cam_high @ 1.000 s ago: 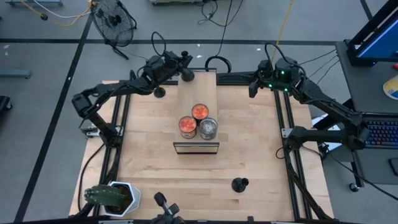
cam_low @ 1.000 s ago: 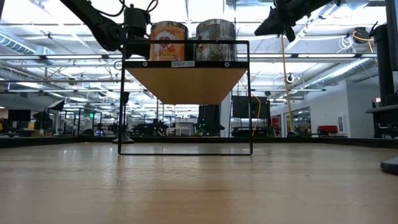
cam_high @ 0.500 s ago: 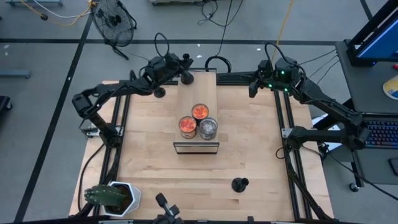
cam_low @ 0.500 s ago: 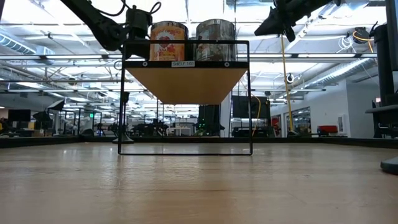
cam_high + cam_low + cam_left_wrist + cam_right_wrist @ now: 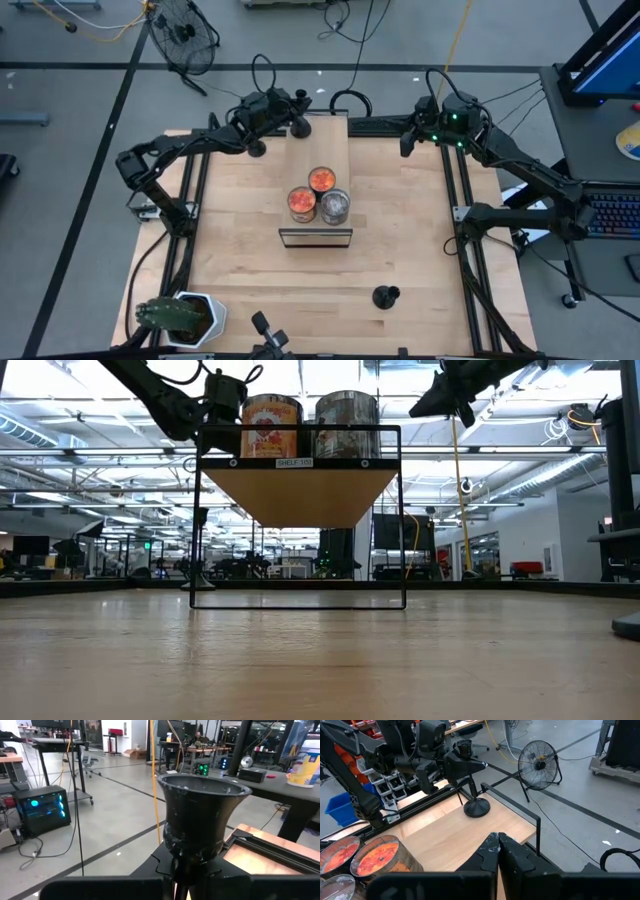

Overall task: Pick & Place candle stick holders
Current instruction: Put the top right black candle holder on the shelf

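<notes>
Candle stick holder (image 5: pixel 298 122), black: upper centre of high view, base on shelf (image 5: pixel 318 150) far end, stem grasped by left pincer (image 5: pixel 287 112). Second holder (image 5: pixel 385 296): lower tabletop (image 5: pixel 250 270). Right pincer (image 5: pixel 498 839): clenched, empty, upper right.

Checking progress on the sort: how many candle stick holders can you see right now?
2. One candle stick holder stands on the shelf at its far edge, held by the left gripper; another holder sits on the table's near side. Others may be hidden.
</notes>
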Robot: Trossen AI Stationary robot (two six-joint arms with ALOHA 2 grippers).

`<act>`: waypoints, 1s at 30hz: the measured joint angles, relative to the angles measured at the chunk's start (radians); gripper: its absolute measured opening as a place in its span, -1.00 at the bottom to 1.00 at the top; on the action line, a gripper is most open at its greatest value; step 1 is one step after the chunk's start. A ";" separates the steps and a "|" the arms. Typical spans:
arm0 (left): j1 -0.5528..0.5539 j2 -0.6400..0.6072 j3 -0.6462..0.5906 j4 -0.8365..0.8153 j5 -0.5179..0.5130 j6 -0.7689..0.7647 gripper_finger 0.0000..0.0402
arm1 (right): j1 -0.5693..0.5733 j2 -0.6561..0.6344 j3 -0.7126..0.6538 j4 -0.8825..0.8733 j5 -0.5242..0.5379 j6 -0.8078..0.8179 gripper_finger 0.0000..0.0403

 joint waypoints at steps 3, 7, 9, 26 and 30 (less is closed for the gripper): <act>0.000 0.000 0.000 -0.001 0.000 0.000 -0.88 | 0.000 0.000 0.000 0.000 -0.001 0.000 -1.00; -0.001 0.000 0.000 -0.006 -0.027 0.000 -0.78 | 0.000 0.000 0.000 0.000 -0.002 0.000 -1.00; 0.000 0.000 0.000 -0.013 -0.026 0.000 -0.70 | 0.000 0.000 0.000 0.000 -0.002 0.000 -1.00; 0.000 -0.008 0.000 0.010 -0.027 0.021 -0.11 | 0.000 0.000 0.000 -0.001 -0.003 0.000 -1.00; 0.000 -0.032 0.000 0.005 -0.027 0.062 -0.05 | 0.000 0.000 0.000 -0.001 -0.003 0.000 -1.00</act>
